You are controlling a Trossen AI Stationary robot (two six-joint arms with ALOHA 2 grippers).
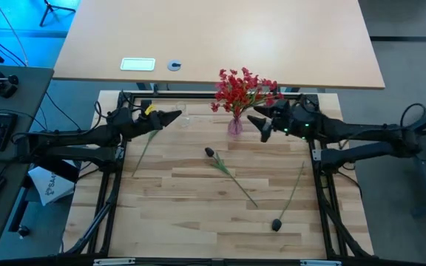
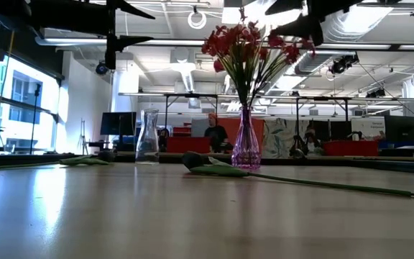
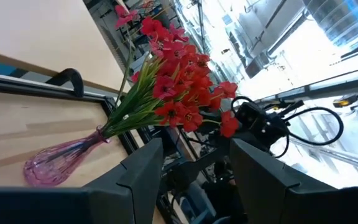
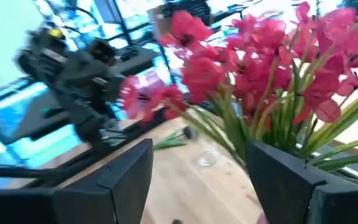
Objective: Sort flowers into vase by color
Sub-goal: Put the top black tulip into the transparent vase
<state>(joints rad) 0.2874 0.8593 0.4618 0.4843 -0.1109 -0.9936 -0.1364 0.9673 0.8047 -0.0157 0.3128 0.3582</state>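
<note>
Red flowers [image 1: 241, 89]: gathered in the pink vase [image 1: 234, 125], just beside the right gripper [image 1: 259, 123], whose jaws stand wide and empty.

Clear vase [image 2: 147, 136]: empty, near the left gripper [image 1: 170, 117], jaws parted, nothing held.

Dark buds: three left on the table. Nearest bud [image 1: 210, 153] lies between both grippers, toward the table's near edge, stem running diagonally away; the left gripper seems slightly nearer. Second bud [image 1: 277, 224] is well apart. Third stem [image 1: 148, 142] lies under the left arm.

Even overhead lighting on the pale table [image 1: 198, 185] with soft, faint shadows; in the low view, ceiling lamps and the bright window [image 2: 20, 108] throw glare across the blurred near tabletop; the right wrist view is smeared, its red flowers [image 4: 278, 68] indistinct.
</note>
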